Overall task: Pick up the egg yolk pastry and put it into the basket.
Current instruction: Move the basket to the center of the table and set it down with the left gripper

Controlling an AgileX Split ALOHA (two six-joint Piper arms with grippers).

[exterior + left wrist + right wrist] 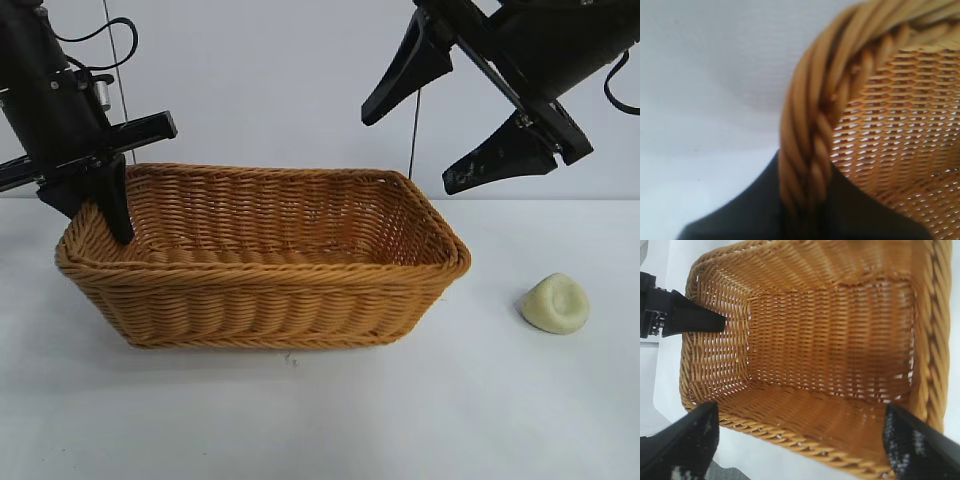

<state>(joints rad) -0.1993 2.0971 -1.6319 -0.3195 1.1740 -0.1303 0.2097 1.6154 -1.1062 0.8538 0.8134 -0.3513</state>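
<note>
The orange-brown wicker basket (260, 305) stands left of centre on the white table, with nothing inside it. The pale cream egg yolk pastry (555, 303) lies on the table to the basket's right, apart from it. My left gripper (112, 215) is shut on the basket's braided rim (810, 125) at its left end, one dark finger (750, 210) on each side of the braid. My right gripper (410, 152) hangs open above the basket's right end, up and to the left of the pastry. Its fingers (695, 440) frame the empty basket interior (830, 340). Neither wrist view shows the pastry.
White table surface (480, 400) lies in front of the basket and around the pastry. A thin cable (414, 130) hangs behind the basket's right end. In the right wrist view the left gripper (705, 320) shows at the basket's far rim.
</note>
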